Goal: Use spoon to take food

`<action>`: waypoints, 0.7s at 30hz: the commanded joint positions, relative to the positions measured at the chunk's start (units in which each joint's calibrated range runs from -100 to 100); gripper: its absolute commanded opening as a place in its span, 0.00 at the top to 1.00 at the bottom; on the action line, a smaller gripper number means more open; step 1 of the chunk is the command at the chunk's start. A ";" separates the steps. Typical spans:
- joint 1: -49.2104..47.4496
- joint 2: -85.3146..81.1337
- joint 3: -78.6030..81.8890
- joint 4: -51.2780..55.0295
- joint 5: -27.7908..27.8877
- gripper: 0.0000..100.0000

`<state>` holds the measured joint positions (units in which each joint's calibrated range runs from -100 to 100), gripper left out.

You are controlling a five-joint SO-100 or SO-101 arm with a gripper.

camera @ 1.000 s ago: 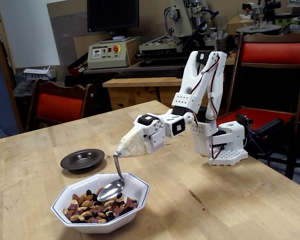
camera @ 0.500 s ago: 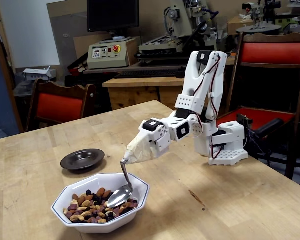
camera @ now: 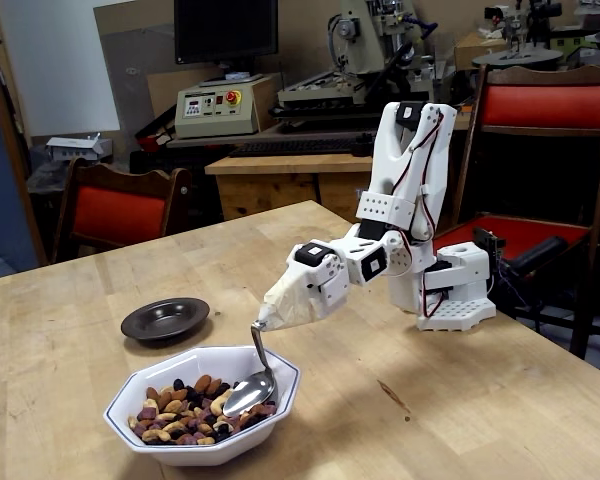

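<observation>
A white octagonal bowl [camera: 280, 398] with a dark rim sits on the wooden table [camera: 480, 400]. Just behind the bowl, to its left, lies a dark round saucer [camera: 165, 320] (empty). Red-cushioned chairs [camera: 115, 212] stand beyond the table.

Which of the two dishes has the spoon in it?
The white bowl with the dark rim, full of nuts and dried fruit. The spoon dips into its right side. The dark saucer behind it sits apart, with nothing seen in it.

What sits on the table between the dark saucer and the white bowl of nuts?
Nothing: in the fixed view only a bare strip of table separates the saucer from the bowl.
</observation>
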<state>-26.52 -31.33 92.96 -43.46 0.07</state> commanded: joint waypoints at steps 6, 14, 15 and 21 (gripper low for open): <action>0.00 -0.55 -0.13 0.14 -0.29 0.96; -0.07 -0.55 -0.13 0.14 -0.29 0.96; -0.22 -0.55 -0.13 0.14 -0.29 0.96; -0.67 -0.63 -0.22 0.14 -0.29 0.96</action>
<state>-26.52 -31.33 92.96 -43.46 0.07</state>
